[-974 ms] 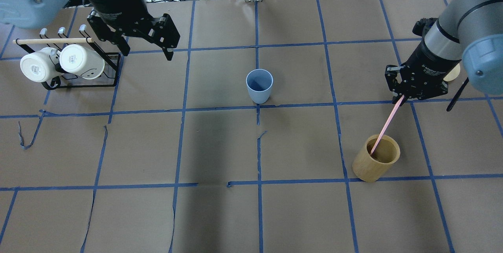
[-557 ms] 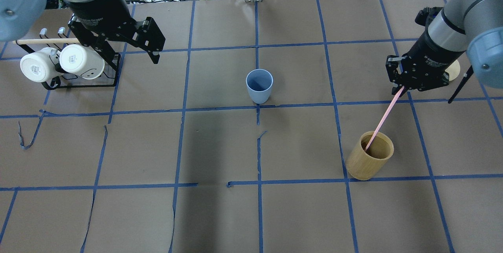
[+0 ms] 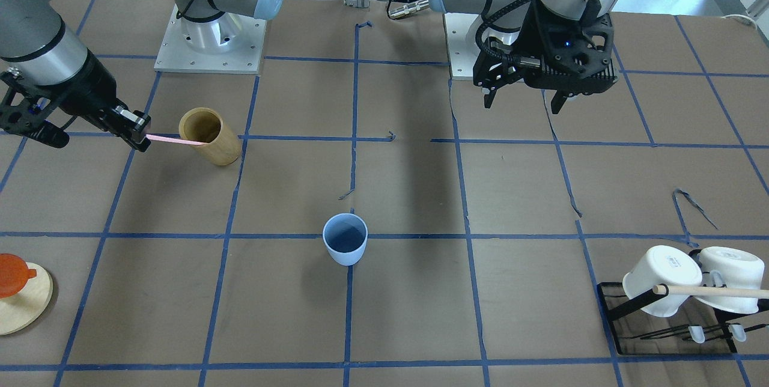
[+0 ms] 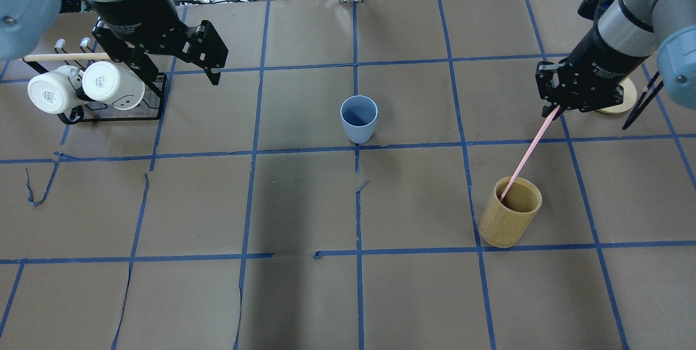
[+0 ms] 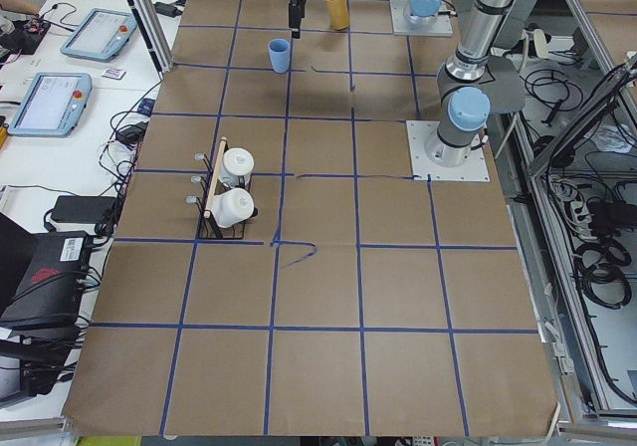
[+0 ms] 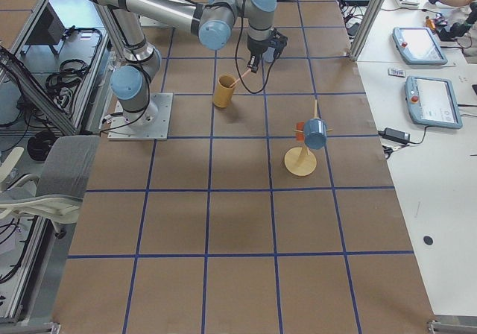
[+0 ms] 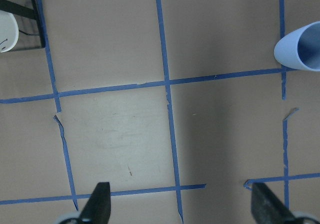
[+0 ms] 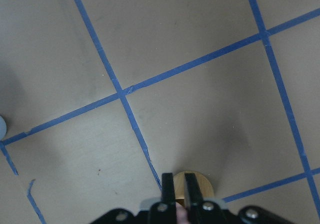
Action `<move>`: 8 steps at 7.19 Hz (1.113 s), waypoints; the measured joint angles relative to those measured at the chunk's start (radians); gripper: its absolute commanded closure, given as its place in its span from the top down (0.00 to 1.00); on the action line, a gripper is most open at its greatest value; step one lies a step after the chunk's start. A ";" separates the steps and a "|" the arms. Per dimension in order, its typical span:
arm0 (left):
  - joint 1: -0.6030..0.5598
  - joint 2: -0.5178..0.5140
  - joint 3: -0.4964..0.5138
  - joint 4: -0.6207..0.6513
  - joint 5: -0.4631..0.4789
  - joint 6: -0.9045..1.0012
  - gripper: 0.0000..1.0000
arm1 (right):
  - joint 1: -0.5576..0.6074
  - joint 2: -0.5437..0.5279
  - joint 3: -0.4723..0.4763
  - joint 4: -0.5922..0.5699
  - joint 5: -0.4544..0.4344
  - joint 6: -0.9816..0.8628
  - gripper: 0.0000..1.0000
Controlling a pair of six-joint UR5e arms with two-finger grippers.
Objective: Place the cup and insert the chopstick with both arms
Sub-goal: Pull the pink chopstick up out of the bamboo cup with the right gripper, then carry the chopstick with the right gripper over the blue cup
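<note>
The light blue cup (image 4: pixel 359 117) stands upright and empty mid-table; it also shows in the front view (image 3: pixel 345 246) and at the left wrist view's right edge (image 7: pixel 300 48). My right gripper (image 4: pixel 555 110) (image 3: pixel 143 139) is shut on the upper end of the pink chopstick (image 4: pixel 526 155) (image 3: pixel 171 140). The stick slants down, and its lower end rests inside the tan bamboo cylinder (image 4: pixel 509 211) (image 3: pixel 211 136). My left gripper (image 4: pixel 171 64) (image 3: pixel 522 104) is open and empty, up above the table beside the mug rack and far from the cup.
A black rack (image 4: pixel 109 113) with two white mugs and a wooden rod (image 4: pixel 65 57) stands at the far left. A round wooden stand (image 4: pixel 617 102) (image 3: pixel 24 309) with an orange piece sits beyond my right gripper. Blue tape lines grid the brown table.
My left gripper has barely moved, still beside the mug rack. My right gripper has risen a little with the chopstick, and the bamboo cylinder has shifted slightly left with it.
</note>
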 measured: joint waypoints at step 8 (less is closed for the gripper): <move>0.002 0.002 -0.002 0.005 -0.001 -0.001 1.00 | 0.083 0.008 -0.285 0.146 0.017 0.001 0.00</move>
